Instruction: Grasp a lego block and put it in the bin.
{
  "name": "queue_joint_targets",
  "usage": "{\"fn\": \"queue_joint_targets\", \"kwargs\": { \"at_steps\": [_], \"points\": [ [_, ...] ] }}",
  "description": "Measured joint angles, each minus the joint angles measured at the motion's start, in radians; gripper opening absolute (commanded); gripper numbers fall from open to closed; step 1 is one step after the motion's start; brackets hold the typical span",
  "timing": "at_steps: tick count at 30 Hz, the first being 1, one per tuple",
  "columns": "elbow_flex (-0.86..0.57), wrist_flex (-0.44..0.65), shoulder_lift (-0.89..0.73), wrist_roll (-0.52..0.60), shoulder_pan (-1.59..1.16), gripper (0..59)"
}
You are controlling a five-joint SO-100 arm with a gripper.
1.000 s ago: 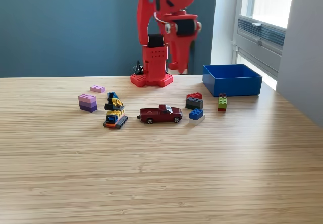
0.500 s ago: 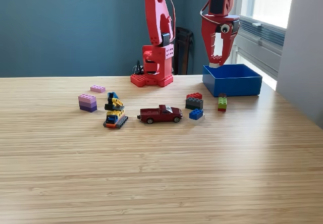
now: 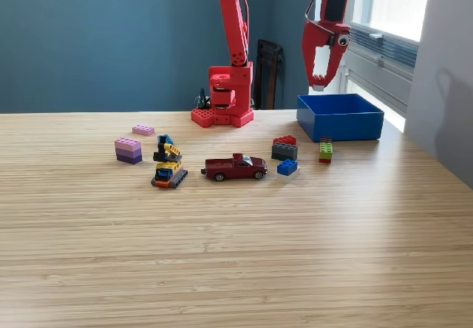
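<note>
While bricks lie unmoved, pincer (image 3: 319, 84) — jaws apart, empty — has risen slightly above bin (image 3: 340, 117).

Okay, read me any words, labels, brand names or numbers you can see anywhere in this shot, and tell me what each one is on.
None: no legible text in the exterior view.
Red arm and gripper: no lettering shows.
Blue bin: plain walls, no label.
Dark red toy car: any marking is too small to read.
Lego bricks, such as the small blue one: stud logos too small to read.
</note>
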Motion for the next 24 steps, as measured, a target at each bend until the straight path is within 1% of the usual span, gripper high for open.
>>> {"fn": "queue_joint_targets", "kwargs": {
  "at_steps": [3,4,5,6,7,8,9,11,13,15,20,24],
  "points": [
    [0.000,0.000,0.000,-0.015,-0.015,0.2],
    [0.000,0.000,0.000,-0.015,-0.017,1.1],
    [0.000,0.000,0.000,-0.015,-0.017,5.2],
    [0.000,0.000,0.000,-0.015,-0.017,12.0],
    [0.000,0.000,0.000,-0.015,-0.017,21.6],
    [0.000,0.000,0.000,-0.018,-0.017,29.7],
    [0.000,0.000,0.000,-0.023,-0.017,34.7],
    [0.000,0.000,0.000,-0.026,-0.017,38.6],
    [0.000,0.000,0.000,-0.026,-0.017,39.1],
    [0.000,0.000,0.000,-0.021,-0.017,38.2],
    [0.000,0.000,0.000,-0.009,0.025,33.5],
    [-0.018,0.000,0.000,0.014,0.138,27.8]
  ]
}}
